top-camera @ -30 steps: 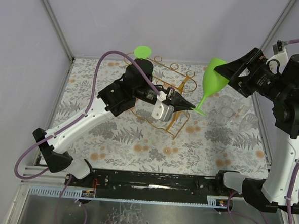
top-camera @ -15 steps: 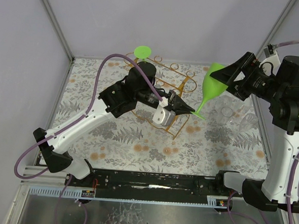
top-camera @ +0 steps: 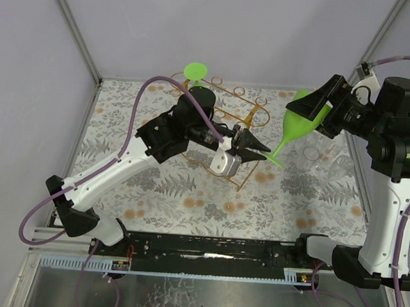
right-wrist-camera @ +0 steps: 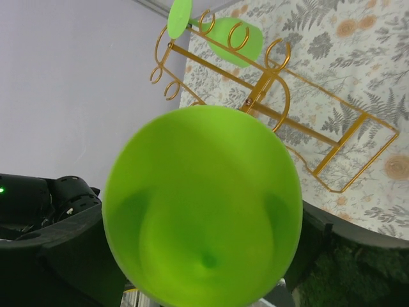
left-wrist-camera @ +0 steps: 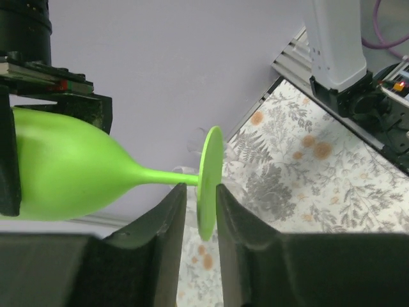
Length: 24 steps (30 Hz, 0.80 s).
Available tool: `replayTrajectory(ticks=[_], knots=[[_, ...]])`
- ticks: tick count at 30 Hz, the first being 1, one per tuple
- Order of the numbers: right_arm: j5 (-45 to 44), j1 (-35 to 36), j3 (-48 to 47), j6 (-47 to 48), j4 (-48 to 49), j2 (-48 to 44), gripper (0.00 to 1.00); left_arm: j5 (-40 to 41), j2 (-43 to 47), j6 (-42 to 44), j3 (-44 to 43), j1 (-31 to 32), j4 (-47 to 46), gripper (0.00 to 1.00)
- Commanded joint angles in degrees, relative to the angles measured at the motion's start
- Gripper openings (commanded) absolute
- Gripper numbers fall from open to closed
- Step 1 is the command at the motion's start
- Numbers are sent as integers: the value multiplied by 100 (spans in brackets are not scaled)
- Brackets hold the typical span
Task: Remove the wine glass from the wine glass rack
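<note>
A bright green wine glass hangs in the air, tilted, right of the golden wire rack. My right gripper is shut on its bowl, which fills the right wrist view. My left gripper is slightly open, and the glass's round foot sits edge-on between its fingers with a thin gap on one side. A second green glass hangs on the rack. Its foot shows above the rack's far end.
Clear glasses stand on the floral table cover at the right, under the right arm. The left arm reaches over the rack. Metal frame posts and grey walls close in the back and sides.
The left fingers have parted a little around the foot. The right gripper has tilted and lowered the bowl slightly, and the foot has shifted a little down and right.
</note>
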<state>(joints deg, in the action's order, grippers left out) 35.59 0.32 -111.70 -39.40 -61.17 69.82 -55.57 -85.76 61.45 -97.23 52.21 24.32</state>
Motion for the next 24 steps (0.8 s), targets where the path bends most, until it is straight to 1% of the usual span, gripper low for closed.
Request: replayTrajectory(ticks=[1, 2, 3, 4, 5, 6, 7, 9, 11, 14, 16, 18, 21, 24], knots=[[-709, 3, -548, 272, 9, -40, 74, 351, 106, -350, 154, 63, -698, 45], [-914, 3, -661, 323, -41, -28, 72, 484, 135, -732, 233, 62, -971, 59], [-1163, 3, -794, 396, -109, -16, 70, 697, 152, -1010, 305, 62, -1188, 75], [-1436, 3, -909, 472, -171, -13, 69, 791, 156, -1237, 311, 65, -1346, 83], [-1771, 3, -1022, 566, -246, -17, 68, 983, 162, -1446, 291, 63, -1425, 88], [-2110, 1, -1118, 687, -294, -32, 68, 1143, 156, -1648, 254, 59, -1481, 93], [-2469, 3, -1167, 829, -314, -75, 68, 1299, 157, -1899, 243, 54, -1559, 95], [-3267, 2, -1054, 1292, -225, -242, 68, 1615, 166, -2434, 202, 39, -1746, 97], [-4026, 3, -634, 1736, -8, -479, 68, 1901, 133, -3081, 97, -22, -1954, 98], [-4806, 2, 516, 2224, 692, -968, 68, 2170, -10, -4056, -299, -199, -1980, 98], [-5105, 3, 1160, 2388, 1219, -1285, 68, 2252, -125, -4696, -610, -376, -1937, 98], [-5241, 3, 1475, 2447, 1589, -1399, 68, 2269, -232, -5202, -891, -572, -1875, 98], [-5259, 3, 1473, 2511, 1983, -1202, 68, 2246, -316, -5797, -1153, -851, -1844, 97], [-5357, 3, 1277, 2653, 2423, -820, 68, 2252, -290, -6102, -1210, -1037, -1862, 97]])
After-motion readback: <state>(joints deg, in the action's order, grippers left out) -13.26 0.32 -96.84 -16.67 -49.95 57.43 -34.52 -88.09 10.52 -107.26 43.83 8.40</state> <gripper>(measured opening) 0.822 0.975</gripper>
